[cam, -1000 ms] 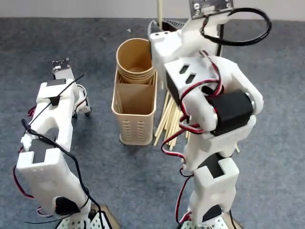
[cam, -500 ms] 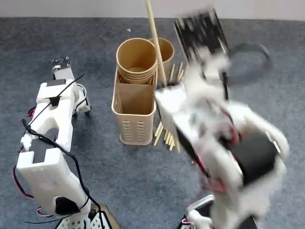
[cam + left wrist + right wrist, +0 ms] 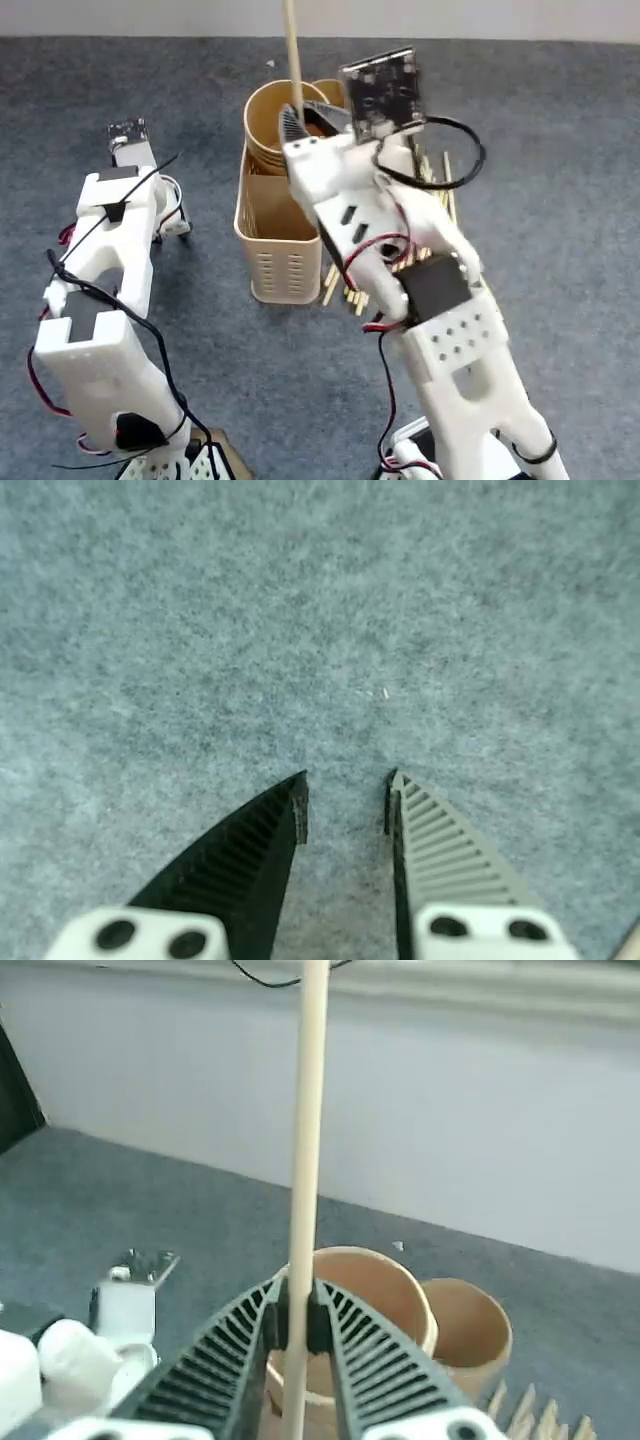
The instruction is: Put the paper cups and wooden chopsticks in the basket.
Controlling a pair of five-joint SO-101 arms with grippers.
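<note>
Swinging over from the right side of the frame, the right arm has carried its wooden chopstick (image 3: 292,50) leftward within the last second, so the stick now stands above the stacked paper cups (image 3: 268,125). The left arm (image 3: 110,240) has not shifted.

The chopstick is a thin, pale, round rod, nearly upright, running out of the top of the high view. The right pincer (image 3: 297,1305) pinches it between ribbed black pads, low on the visible length, with most of the stick rising above the grip.

The cups are smooth tan paper, nested, seated in the upper end of the basket (image 3: 285,255), a cream plastic box with a slotted lower wall. A single cup (image 3: 330,92) stands just behind them. Loose chopsticks (image 3: 345,285) lie fanned on the tabletop (image 3: 300,600), a fuzzy grey carpet, touching the basket's right side.

At centre left, the left pincer (image 3: 345,795) rests part-open on bare carpet, well apart from the basket.
</note>
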